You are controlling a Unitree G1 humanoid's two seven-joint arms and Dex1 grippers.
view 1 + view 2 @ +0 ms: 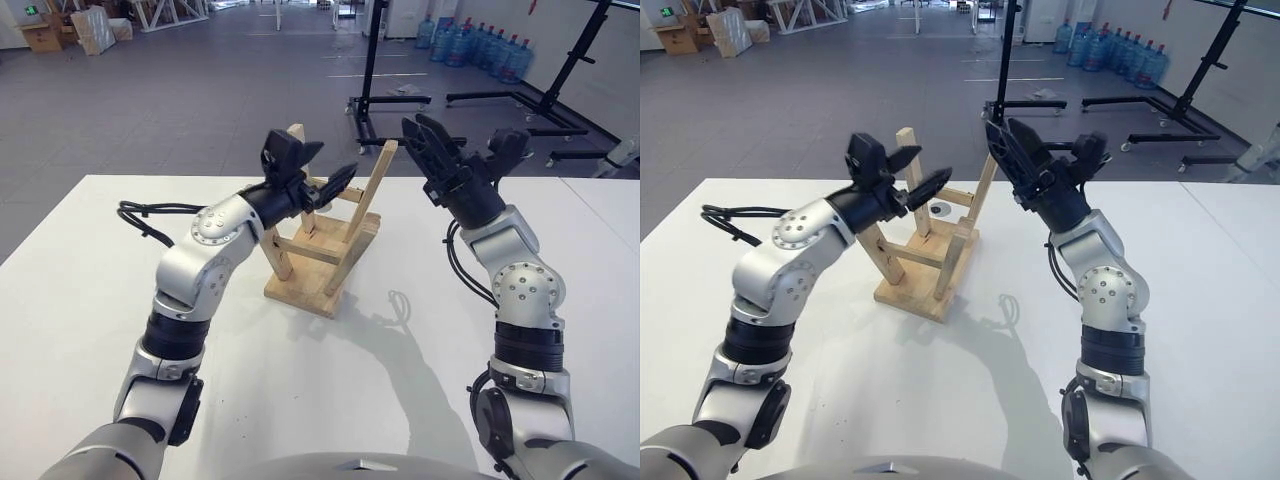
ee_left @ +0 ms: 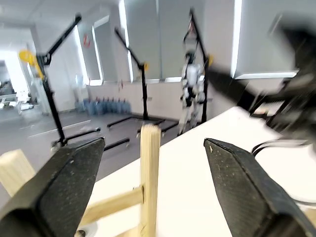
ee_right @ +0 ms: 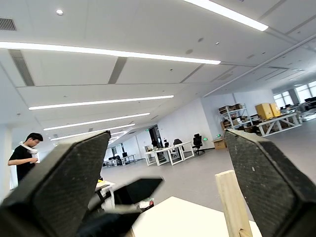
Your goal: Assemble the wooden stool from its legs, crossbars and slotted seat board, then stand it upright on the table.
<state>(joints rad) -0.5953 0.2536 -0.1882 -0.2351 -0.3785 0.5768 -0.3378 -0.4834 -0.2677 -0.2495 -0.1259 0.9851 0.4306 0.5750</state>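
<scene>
Bare bench (image 1: 80,300) lies open near you. Mid-bench, the stool (image 1: 320,250) rests upturned on its seat board (image 1: 310,288). Your left gripper (image 1: 326,166) is spread near one leg (image 2: 149,173). Your right gripper (image 1: 463,141), also spread, hovers beside the far-right leg (image 1: 375,185), short of the bench's far edge.

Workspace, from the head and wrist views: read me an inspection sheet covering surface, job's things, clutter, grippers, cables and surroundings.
Surface: white table, no marks seen.
Job's things: stool looks assembled but is upside down, seat board on the table, legs up.
Clutter: none seen.
Grippers: left gripper open near a leg top; right gripper open, raised beside another leg top.
Cables: black cable looped in the air by the left arm.
Surroundings: black wheeled frames, water bottles, grey floor.
</scene>
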